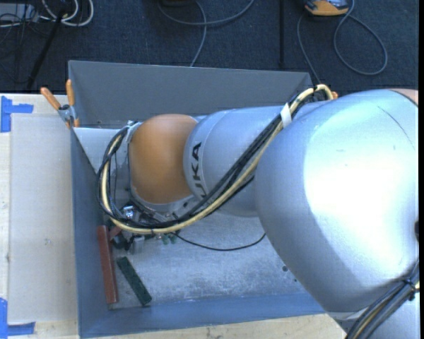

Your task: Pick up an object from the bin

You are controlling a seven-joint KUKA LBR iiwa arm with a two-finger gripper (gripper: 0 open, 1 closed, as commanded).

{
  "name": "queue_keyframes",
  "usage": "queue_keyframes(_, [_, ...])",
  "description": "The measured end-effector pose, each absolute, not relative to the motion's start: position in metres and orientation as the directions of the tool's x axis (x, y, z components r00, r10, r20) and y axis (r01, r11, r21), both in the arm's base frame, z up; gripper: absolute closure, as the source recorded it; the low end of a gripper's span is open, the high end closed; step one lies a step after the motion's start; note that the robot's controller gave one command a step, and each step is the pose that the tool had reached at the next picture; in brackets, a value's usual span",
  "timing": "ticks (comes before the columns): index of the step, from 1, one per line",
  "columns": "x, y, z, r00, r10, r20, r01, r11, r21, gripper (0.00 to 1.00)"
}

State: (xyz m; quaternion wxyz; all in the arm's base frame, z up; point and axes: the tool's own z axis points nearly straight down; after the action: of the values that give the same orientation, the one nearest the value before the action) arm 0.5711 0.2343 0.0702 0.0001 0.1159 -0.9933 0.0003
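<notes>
I am hanging low in the bin (191, 90), at 8 o'clock.
My gripper (136, 233) is sitting by a brown stick (107, 267) and dark strip (133, 281); open or shut, I cannot tell. Next: grabbing one.

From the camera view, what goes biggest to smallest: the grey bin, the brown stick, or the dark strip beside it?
1. grey bin
2. brown stick
3. dark strip, a bit shorter than the stick
</notes>
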Motion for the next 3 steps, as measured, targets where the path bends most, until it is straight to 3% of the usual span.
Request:
queue_keyframes(1, [0.552,0.238,0.07,-0.969,-0.247,0.002,-0.247,0.969,-0.001,1.0])
queue_keyframes(2, [0.55,0.218,0.071,-0.967,-0.254,-0.01,-0.254,0.967,0.001,1.0])
queue_keyframes(3, [0.542,0.243,0.07,-0.959,-0.283,0.0,-0.283,0.959,-0.006,1.0])
